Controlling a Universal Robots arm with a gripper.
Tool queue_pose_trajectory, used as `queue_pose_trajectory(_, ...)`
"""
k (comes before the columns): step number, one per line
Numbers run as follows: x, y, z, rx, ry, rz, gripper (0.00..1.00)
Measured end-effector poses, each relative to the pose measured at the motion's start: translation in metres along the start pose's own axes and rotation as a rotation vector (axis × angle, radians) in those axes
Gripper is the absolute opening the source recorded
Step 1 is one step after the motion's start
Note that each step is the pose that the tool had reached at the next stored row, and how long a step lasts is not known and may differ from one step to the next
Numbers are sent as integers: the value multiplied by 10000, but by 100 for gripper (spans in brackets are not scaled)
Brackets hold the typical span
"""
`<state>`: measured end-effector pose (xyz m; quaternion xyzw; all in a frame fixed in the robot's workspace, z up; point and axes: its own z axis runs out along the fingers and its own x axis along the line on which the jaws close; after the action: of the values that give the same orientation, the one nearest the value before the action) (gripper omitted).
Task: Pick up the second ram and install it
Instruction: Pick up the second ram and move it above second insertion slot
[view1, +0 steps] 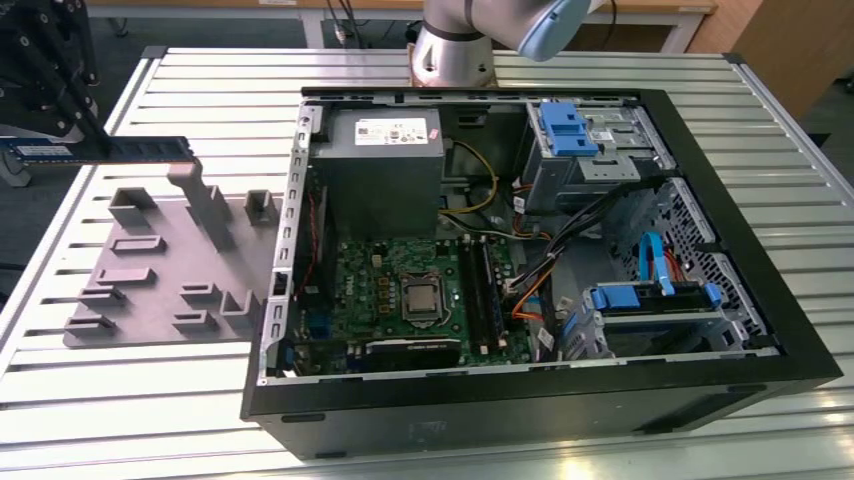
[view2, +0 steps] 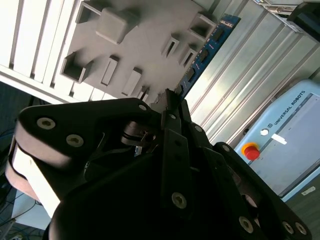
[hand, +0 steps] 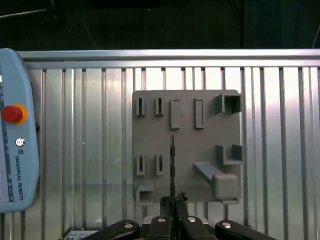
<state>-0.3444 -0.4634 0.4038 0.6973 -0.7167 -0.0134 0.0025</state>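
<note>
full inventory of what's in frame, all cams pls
second ram: 1, blue, gripped in the pincer, above the fixture plate
fixture plate: 1, grey, on the table, at the exterior view's left of the PC case
PC case: 1, black, open, on the table
power supply: 1, grey, inside the case
motherboard: 1, green, inside the case
drive brackets: 2, blue, inside the case, at the exterior view's right
teach pendant: 1, pale blue with a red button, beside the plate
table: 1, silver, slatted
arm: 1, silver, base beyond the case
pincer: 1, black, shut on the ram
</note>
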Motion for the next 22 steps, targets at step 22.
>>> queue_pose_trajectory(22,-3,-111,-3,-1,1,0,14)
